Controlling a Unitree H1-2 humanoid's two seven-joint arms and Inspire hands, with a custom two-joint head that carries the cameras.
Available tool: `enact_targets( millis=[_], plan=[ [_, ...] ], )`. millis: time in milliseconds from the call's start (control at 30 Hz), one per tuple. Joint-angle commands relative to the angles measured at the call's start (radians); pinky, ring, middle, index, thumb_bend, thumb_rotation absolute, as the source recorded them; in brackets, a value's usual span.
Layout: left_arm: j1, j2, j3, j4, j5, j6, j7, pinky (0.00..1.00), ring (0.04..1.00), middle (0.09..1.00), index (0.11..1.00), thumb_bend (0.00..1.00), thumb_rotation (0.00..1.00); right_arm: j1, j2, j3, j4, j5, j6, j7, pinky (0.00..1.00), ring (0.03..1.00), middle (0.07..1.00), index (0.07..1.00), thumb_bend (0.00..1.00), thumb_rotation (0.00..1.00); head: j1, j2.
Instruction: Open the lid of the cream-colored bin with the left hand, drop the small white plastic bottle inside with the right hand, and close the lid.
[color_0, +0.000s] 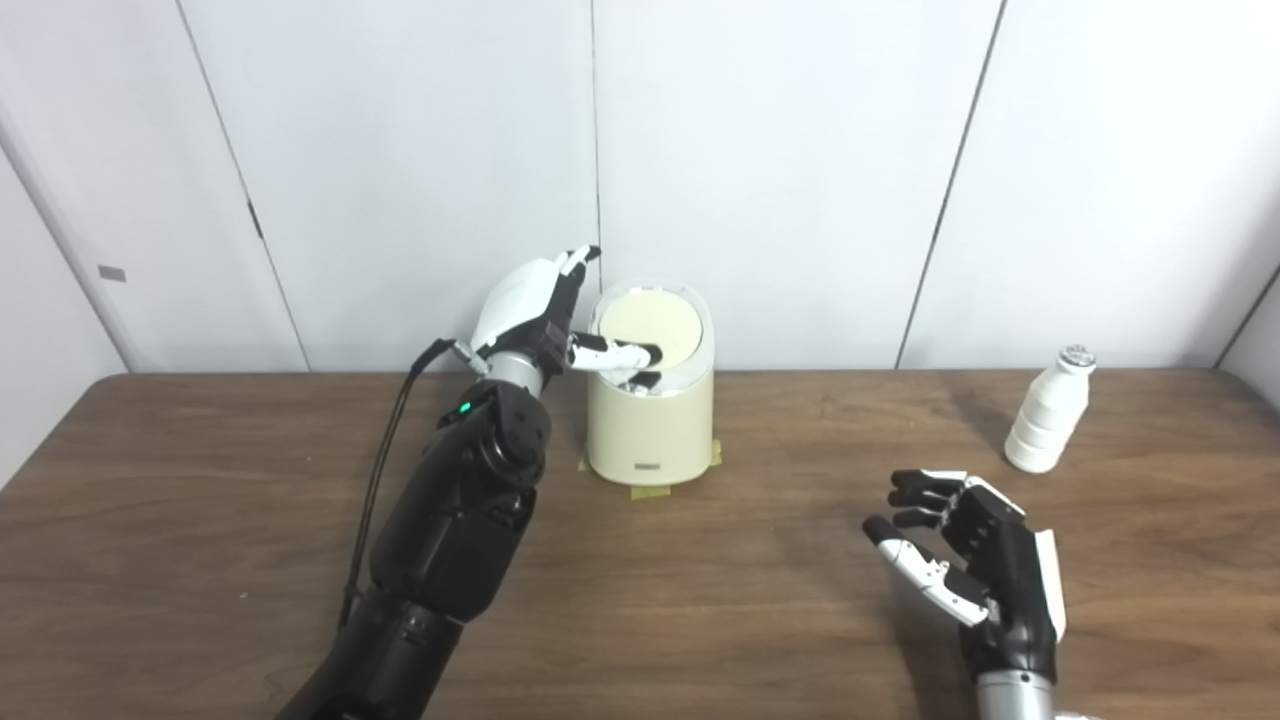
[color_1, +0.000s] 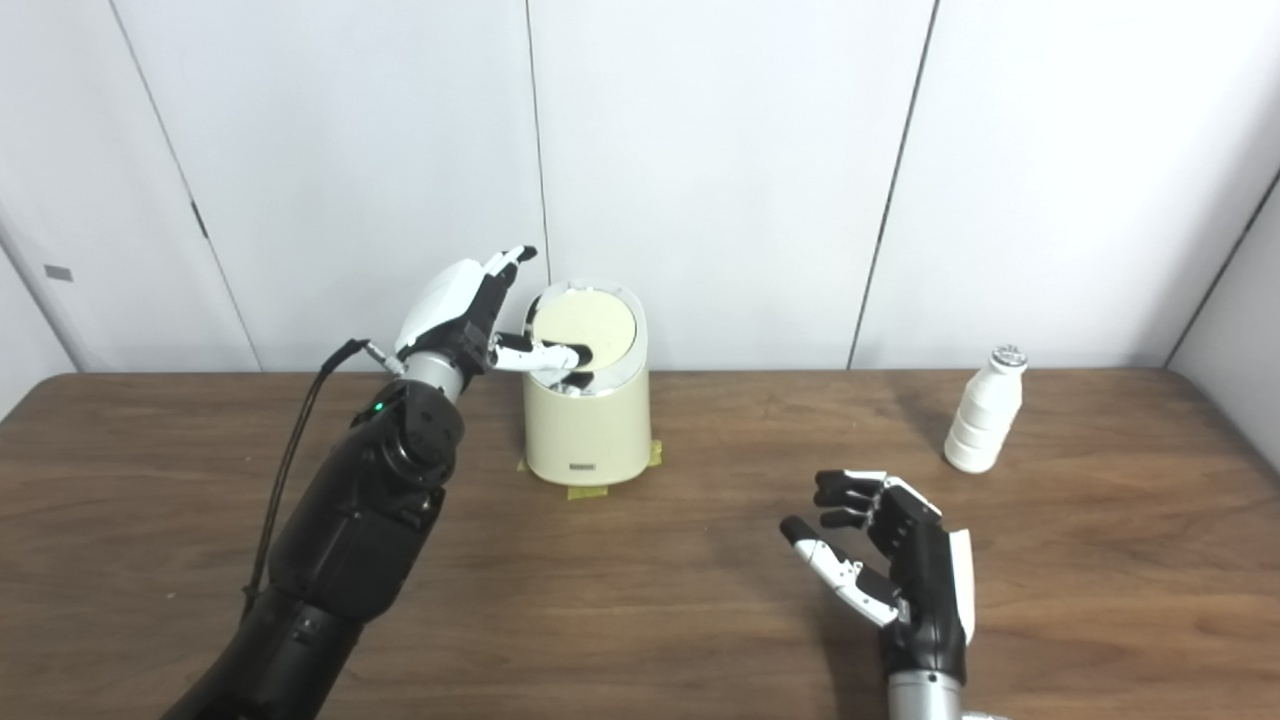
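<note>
The cream-colored bin stands at the back middle of the table, close to the wall. Its round lid shows its cream face tilted toward me. My left hand is at the bin's upper left, fingers spread and pointing up. Its thumb reaches across the lid's front edge and touches it. The small white plastic bottle stands upright at the back right. My right hand hovers open over the front right of the table, well short of the bottle, holding nothing.
The brown wooden table runs up to a white panelled wall just behind the bin and bottle. Yellow tape marks the bin's foot. A black cable hangs along my left forearm.
</note>
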Motion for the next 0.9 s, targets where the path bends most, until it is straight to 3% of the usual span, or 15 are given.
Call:
enact_targets(
  millis=[0, 167, 467, 567, 633, 733, 867],
  plan=[
    [-0.057, 0.007, -0.005, 0.005, 0.03, -0.004, 0.04, 1.0, 1.0, 1.0, 0.978, 0.78, 0.28, 0.002, 0.013, 0.005, 0.006, -0.002, -0.009, -0.005, 0.51, 0.584, 0.612, 0.493, 0.48, 0.14, 0.0, 0.001],
    [-0.063, 0.008, -0.016, 0.041, 0.067, -0.002, 0.051, 1.0, 1.0, 1.0, 0.966, 0.67, 0.29, 0.004, 0.014, 0.004, 0.005, 0.006, -0.009, -0.001, 0.51, 0.588, 0.614, 0.493, 0.48, 0.14, -0.003, 0.001],
    [-0.077, 0.008, -0.03, 0.072, 0.119, -0.002, 0.062, 0.97, 0.966, 0.986, 0.943, 0.62, 0.22, 0.002, 0.016, 0.006, 0.008, 0.004, -0.014, -0.003, 0.51, 0.582, 0.609, 0.493, 0.48, 0.14, -0.006, -0.001],
    [-0.08, 0.009, -0.036, 0.07, 0.139, -0.002, 0.061, 0.97, 0.966, 0.985, 0.946, 0.66, 0.19, 0.001, 0.016, 0.005, 0.011, 0.007, -0.019, -0.002, 0.51, 0.58, 0.607, 0.493, 0.48, 0.14, -0.006, -0.001],
    [-0.082, 0.017, -0.054, 0.069, 0.171, -0.002, 0.068, 0.97, 0.964, 0.977, 0.942, 0.78, 0.13, 0.002, 0.016, 0.006, 0.009, 0.006, -0.02, -0.002, 0.51, 0.579, 0.607, 0.492, 0.48, 0.14, -0.008, 0.0],
    [-0.092, 0.056, -0.139, 0.069, 0.288, -0.003, 0.086, 1.0, 0.991, 0.976, 0.948, 0.92, 0.12, 0.002, 0.015, 0.007, 0.009, 0.001, -0.016, -0.003, 0.51, 0.584, 0.614, 0.493, 0.48, 0.14, -0.009, 0.001],
    [-0.102, 0.086, -0.211, 0.042, 0.435, -0.002, 0.069, 1.0, 1.0, 0.998, 0.981, 0.99, 0.08, 0.001, 0.016, 0.008, 0.011, -0.009, -0.017, -0.007, 0.51, 0.584, 0.615, 0.493, 0.48, 0.14, -0.006, 0.002]
  ],
)
